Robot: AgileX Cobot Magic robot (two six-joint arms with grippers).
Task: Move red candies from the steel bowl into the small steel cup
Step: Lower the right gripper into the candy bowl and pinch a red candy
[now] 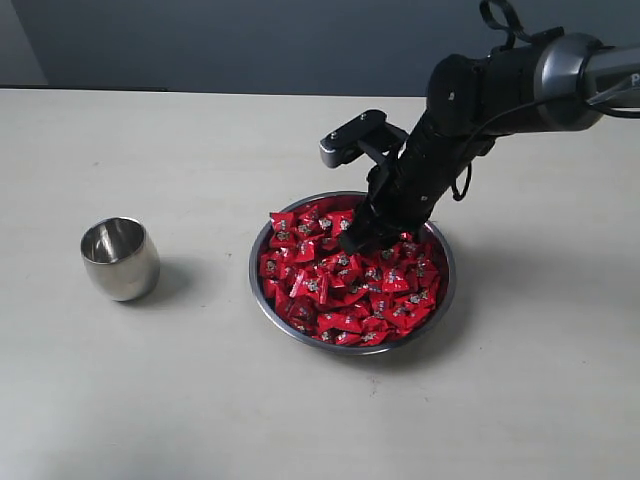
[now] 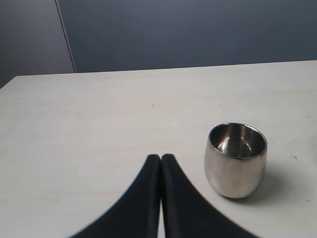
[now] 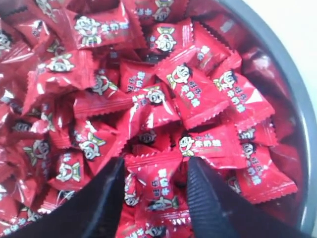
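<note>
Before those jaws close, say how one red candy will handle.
Probably slippery: the red candies wear glossy wrappers. Likely light, with floppy crimped ends, so one could twist between the right gripper's open jaws. Heaped in the bowl, neighbours may shift.

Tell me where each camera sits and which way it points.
Exterior view: above the table, looking down on the small steel cup, the steel bowl of red candies and the right arm.
Left wrist view: on the left arm, low, facing the cup past the shut left gripper.
Right wrist view: on the right arm, close over the candies, open right gripper in front.
Shared: exterior and left wrist show the cup; exterior and right wrist, the bowl and candies.
</note>
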